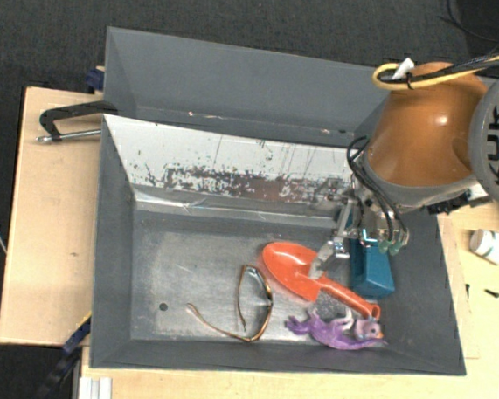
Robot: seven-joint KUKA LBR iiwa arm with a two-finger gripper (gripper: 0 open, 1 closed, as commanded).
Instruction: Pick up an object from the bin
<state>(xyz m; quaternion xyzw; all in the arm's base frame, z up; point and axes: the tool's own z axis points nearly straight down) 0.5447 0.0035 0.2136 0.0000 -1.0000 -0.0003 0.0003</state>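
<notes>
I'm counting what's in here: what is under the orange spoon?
The orange spoon lies on the bin floor, its handle end at a purple toy, perhaps resting on it. Anything beneath its bowl is covered.

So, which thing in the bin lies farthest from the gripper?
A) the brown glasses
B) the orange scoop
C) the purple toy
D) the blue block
A: the brown glasses lie left of the orange scoop, while the scoop, the blue block and the purple toy all sit nearer the gripper.

Orange scoop (289, 266), blue block (376, 275), purple toy (338, 333)
</notes>
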